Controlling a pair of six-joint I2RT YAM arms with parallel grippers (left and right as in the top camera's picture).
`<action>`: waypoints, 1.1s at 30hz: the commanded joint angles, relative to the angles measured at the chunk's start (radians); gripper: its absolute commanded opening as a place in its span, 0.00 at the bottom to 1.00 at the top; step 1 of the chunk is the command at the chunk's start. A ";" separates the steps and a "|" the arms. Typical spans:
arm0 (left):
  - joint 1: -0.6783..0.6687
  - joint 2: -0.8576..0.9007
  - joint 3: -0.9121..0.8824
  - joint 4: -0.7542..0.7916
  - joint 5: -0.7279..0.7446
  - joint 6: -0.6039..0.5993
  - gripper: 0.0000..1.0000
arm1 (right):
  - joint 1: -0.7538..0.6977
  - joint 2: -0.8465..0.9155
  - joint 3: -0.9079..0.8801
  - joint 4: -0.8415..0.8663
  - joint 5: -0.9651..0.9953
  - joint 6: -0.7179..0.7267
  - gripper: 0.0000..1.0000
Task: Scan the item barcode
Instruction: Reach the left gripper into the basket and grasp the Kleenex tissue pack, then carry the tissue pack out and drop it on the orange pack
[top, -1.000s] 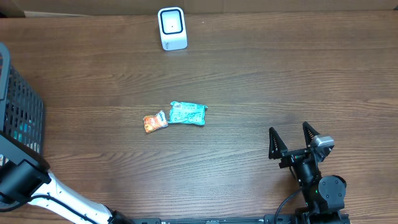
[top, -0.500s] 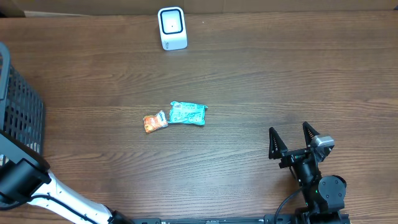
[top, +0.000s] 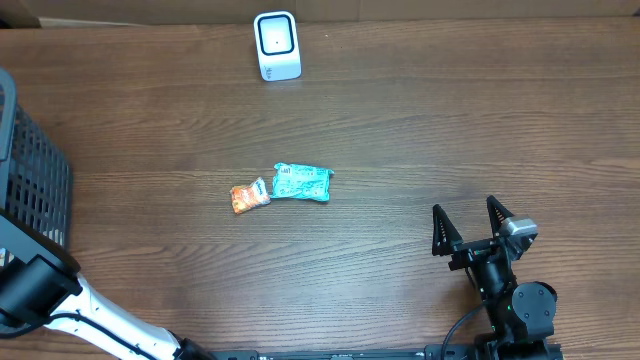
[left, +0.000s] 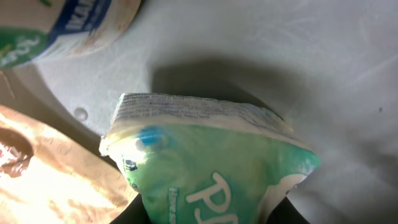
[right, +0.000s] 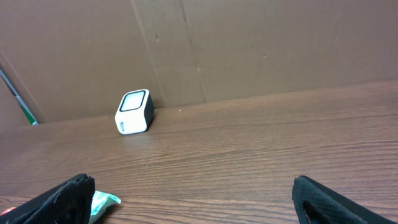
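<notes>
My left end effector (left: 208, 214) has just pinched shut on the green-and-white plastic pouch (left: 211, 162) in the black mesh basket (top: 30, 170), and my right end effector (top: 467, 226) gapes idle.

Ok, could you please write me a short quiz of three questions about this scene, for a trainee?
1. True or false: the right pincer is open and empty.
2. Fill in: seen from the robot, the scanner stands near the table's ___ edge.
3. What lies right beside the teal packet? A) the scanner B) the orange packet C) the right pincer
Key: 1 true; 2 far; 3 B.
</notes>
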 joint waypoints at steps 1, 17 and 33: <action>-0.007 -0.018 0.060 -0.024 -0.008 -0.012 0.20 | 0.005 -0.011 -0.010 0.003 0.000 -0.002 1.00; -0.007 -0.193 0.420 -0.270 0.114 -0.095 0.20 | 0.005 -0.011 -0.010 0.003 0.000 -0.002 1.00; -0.030 -0.577 0.611 -0.388 0.403 -0.130 0.20 | 0.005 -0.011 -0.010 0.004 0.000 -0.002 1.00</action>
